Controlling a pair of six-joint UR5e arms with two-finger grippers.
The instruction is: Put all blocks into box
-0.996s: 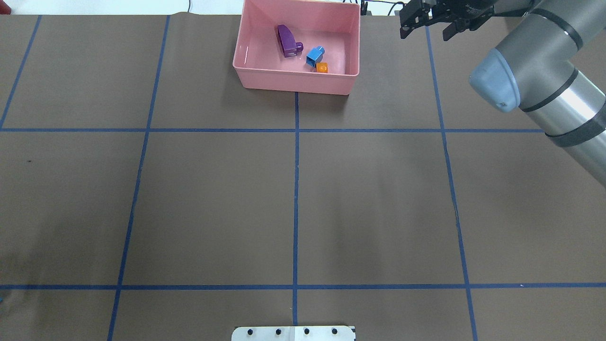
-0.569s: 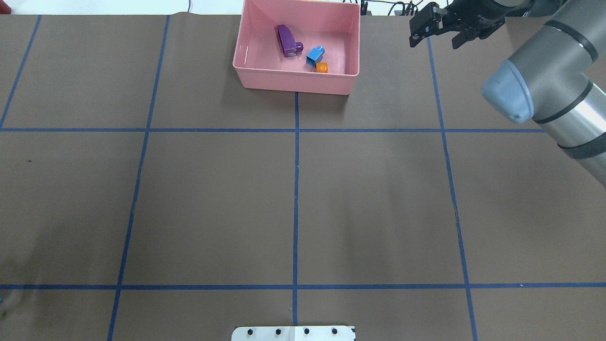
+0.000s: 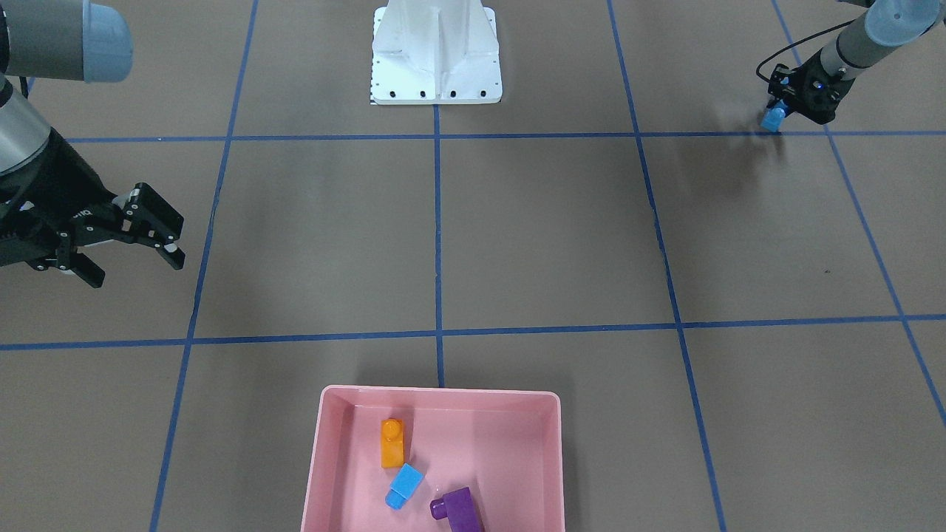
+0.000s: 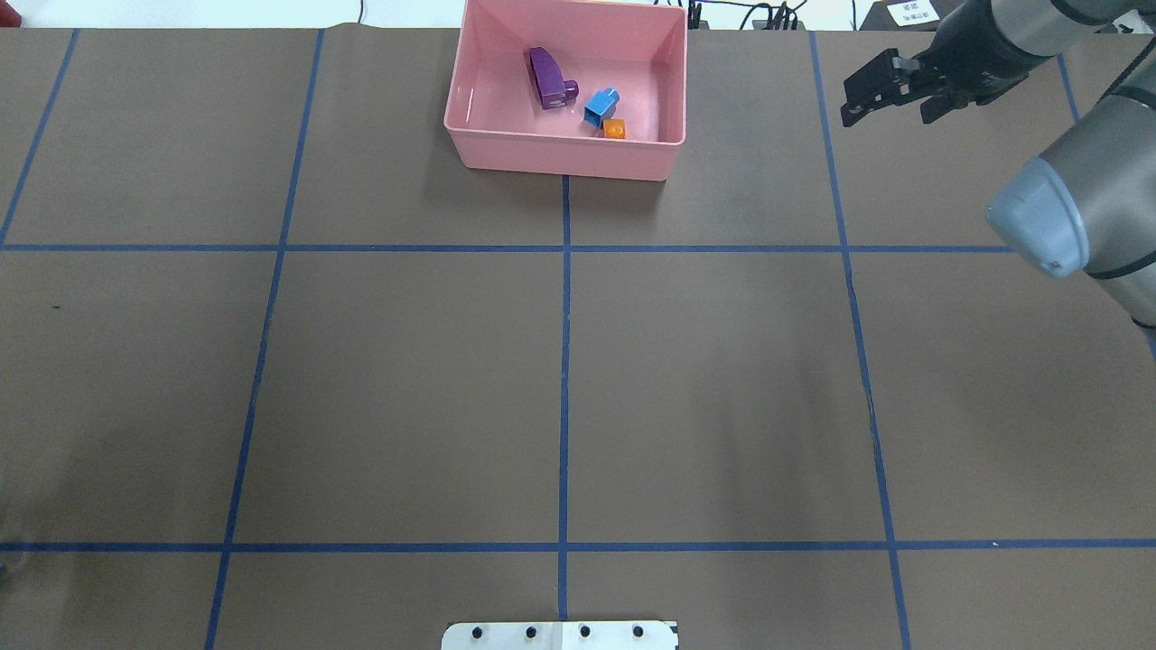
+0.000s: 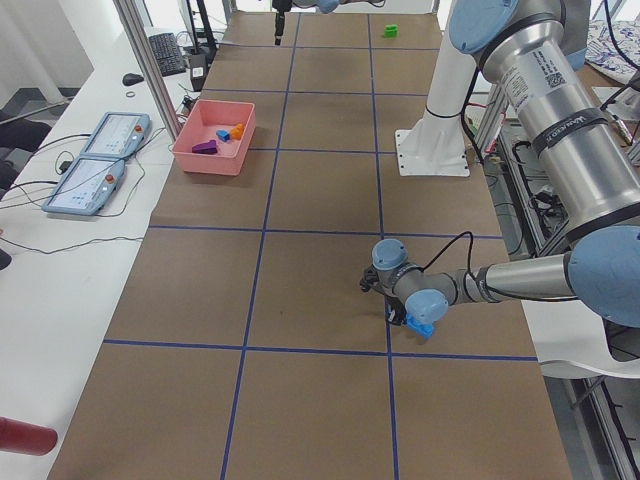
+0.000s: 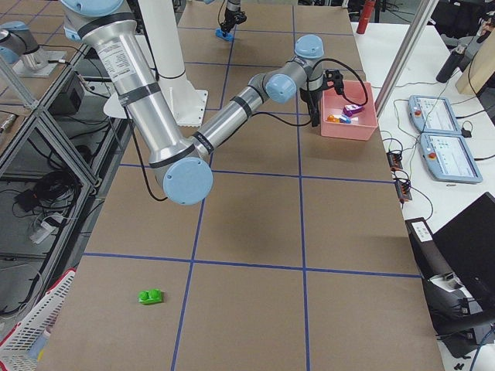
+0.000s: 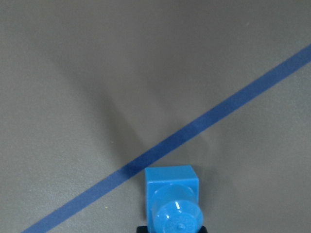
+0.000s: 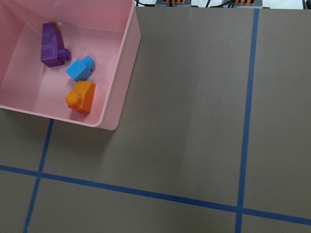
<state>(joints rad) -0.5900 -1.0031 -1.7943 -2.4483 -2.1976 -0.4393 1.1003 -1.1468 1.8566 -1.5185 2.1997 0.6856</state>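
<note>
My right arm (image 4: 1097, 181) and left arm (image 5: 545, 75) are silver tubes with pale blue joint caps (image 4: 1030, 226) and black bands (image 5: 570, 132). Right hand (image 3: 138, 271) and left hand (image 3: 777, 111) are black, two-fingered. A thin black cable (image 3: 794, 49) follows the left forearm. Dark screws (image 3: 423, 94) edge my white base (image 3: 436, 52).

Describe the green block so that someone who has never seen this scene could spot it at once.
From the pink box, go to the end of the table on the robot's right. The green block lies there alone, with nothing beside it. Its colour sets it apart: no other block is green.
</note>
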